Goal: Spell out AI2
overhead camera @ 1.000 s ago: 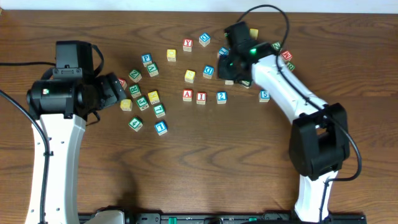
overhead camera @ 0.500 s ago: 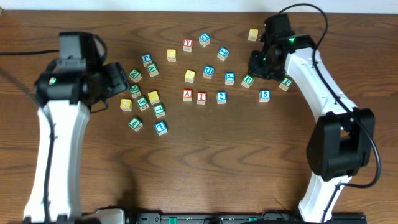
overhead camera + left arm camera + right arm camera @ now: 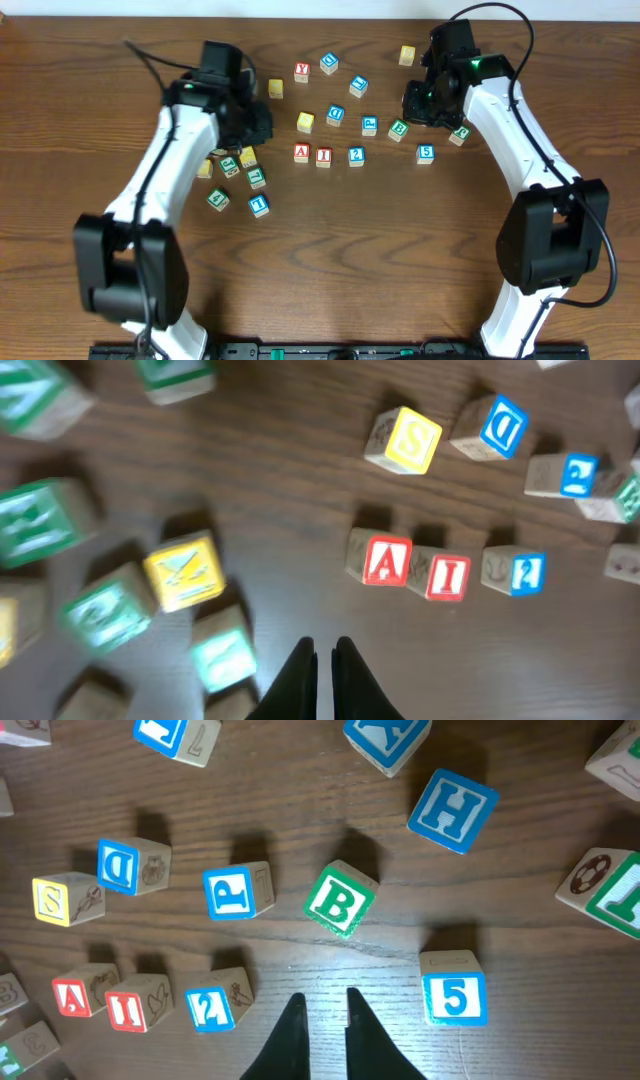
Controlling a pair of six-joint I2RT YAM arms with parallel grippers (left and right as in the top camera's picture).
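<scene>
Wooden table [image 3: 330,250] — A [image 3: 301,153], I [image 3: 323,156], 2 [image 3: 356,156] aligned left-to-right.

so the wooden bench [image 3: 330,250] has loads of spare letter blocks scattered across the upper half. There's a green B block [image 3: 340,900] tilted near the middle of the right wrist view, a blue 5 block [image 3: 454,990] lower right of it, a blue P block [image 3: 236,890] to its left, and a yellow S block [image 3: 406,439] near a blue D block [image 3: 494,427]
</scene>
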